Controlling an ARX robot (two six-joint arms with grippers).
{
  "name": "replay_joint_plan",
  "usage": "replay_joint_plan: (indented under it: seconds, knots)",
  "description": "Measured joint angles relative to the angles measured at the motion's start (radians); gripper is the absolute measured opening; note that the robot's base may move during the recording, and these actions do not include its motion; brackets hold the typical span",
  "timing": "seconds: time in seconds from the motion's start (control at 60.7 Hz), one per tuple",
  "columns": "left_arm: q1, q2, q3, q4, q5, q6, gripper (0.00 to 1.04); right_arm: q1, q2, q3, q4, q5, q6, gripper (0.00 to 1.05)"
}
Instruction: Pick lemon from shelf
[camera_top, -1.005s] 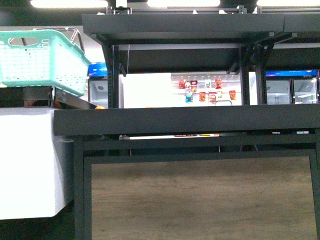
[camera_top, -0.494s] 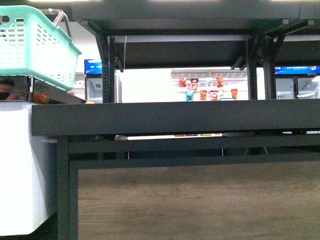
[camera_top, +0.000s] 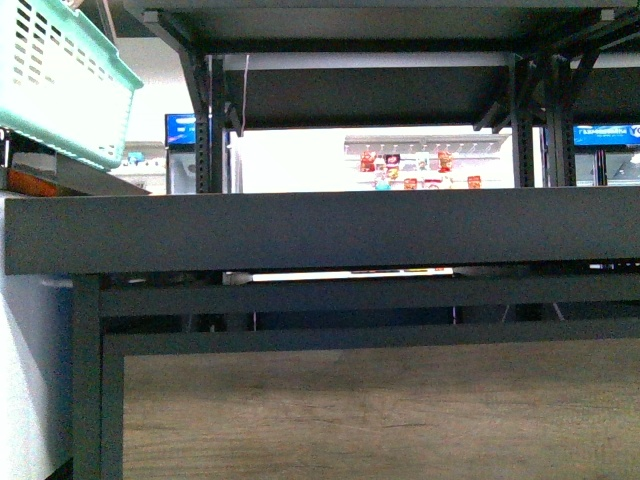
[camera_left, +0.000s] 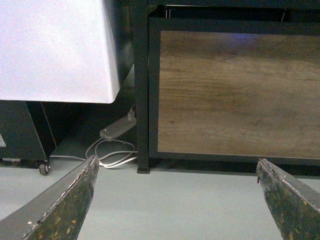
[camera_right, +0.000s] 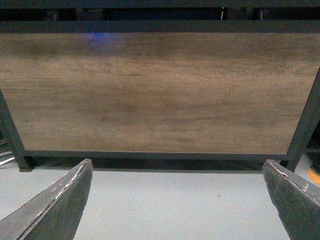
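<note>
The black shelf (camera_top: 320, 232) fills the front view, its thick dark deck seen edge-on with perforated uprights (camera_top: 205, 120) above and a wood panel (camera_top: 380, 410) below. The lemon is hidden from every view. Neither arm shows in the front view. My left gripper (camera_left: 176, 172) is open, low above the grey floor, facing the shelf's lower wood panel (camera_left: 235, 90) and a black leg (camera_left: 142, 100). Open as well, my right gripper (camera_right: 178, 172) faces the same wood panel (camera_right: 155, 90) with nothing between its fingers.
A teal basket (camera_top: 55, 85) sits high at the left on a white unit (camera_left: 55, 50). A power strip with white cables (camera_left: 116, 131) lies on the floor by the shelf leg. Store shelving with packets (camera_top: 420, 165) shows far behind the rack.
The front view has closed in on the shelf and shifted right: the deck looks larger, and the basket and white unit have slid toward the left edge.
</note>
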Motion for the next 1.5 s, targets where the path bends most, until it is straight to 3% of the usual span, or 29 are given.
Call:
replay_joint_plan:
  seconds: [1.499]
  knots:
    - [0.000, 0.000, 0.000, 0.000, 0.000, 0.000, 0.97, 0.000, 0.000, 0.000, 0.000, 0.000, 0.000, 1.02]
